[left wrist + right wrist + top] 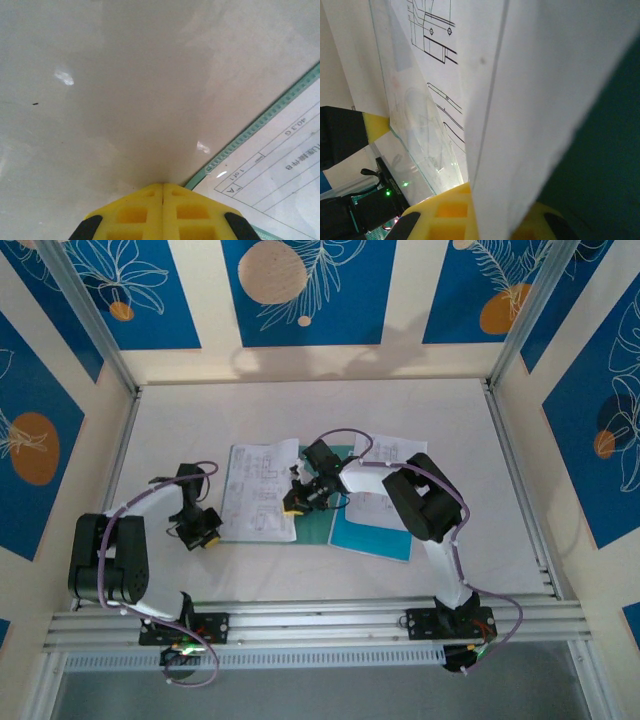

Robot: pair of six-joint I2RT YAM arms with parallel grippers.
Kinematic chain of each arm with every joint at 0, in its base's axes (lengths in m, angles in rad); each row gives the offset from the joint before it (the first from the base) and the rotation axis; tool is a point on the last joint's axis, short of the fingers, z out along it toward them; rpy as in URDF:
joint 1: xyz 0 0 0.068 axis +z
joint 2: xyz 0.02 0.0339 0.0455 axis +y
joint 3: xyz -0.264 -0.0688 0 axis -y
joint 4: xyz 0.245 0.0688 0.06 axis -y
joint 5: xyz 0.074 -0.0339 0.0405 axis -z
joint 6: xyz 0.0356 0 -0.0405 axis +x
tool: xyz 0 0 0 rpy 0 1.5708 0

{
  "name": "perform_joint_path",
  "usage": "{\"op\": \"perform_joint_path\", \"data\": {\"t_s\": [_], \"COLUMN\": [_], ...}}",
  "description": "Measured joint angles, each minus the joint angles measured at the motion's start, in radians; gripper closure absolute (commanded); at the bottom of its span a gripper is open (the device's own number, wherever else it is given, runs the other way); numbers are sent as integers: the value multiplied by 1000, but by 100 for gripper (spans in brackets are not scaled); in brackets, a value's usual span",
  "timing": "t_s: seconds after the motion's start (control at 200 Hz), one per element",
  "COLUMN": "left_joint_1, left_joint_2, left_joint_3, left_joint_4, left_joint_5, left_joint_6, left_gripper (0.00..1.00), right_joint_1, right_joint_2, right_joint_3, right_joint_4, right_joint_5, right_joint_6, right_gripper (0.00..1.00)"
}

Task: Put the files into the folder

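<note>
Lab enclosure: aluminium frame (320, 612), blue patterned panels (310, 290).

Left wrist view, lower right: white printed sheet (272, 165), ruled form. One cell reads "40.3 G", set at a slant. The corner cell holds the letter "A". Neighbouring characters are too blurred to read.
Top view, centre: printed sheets (262, 490), print too small to read.

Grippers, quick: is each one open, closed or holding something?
Left gripper: closed, holding nothing.
Right gripper: closed on a white printed sheet.
</note>
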Motion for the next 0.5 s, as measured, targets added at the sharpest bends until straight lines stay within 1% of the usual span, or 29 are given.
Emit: {"op": "perform_joint_path", "data": {"t_s": [0.365, 0.43, 0.5], "left_joint_1": [0, 0, 0], "left_joint_2": [-5, -6, -7], "left_joint_3": [-2, -3, -3], "left_joint_4": [0, 2, 2], "left_joint_5": [0, 0, 0], "left_joint_6": [0, 0, 0], "left_gripper": [100, 100, 100], "right_joint_1": [2, 2, 2], "right_joint_2": [0, 0, 0], "right_joint_3": [0, 0, 1], "right_joint_4": [-18, -21, -30], "right_joint_5": [7, 9, 14], "right_joint_6": [-2, -3, -4], "right_gripper": [100, 91, 75]}}
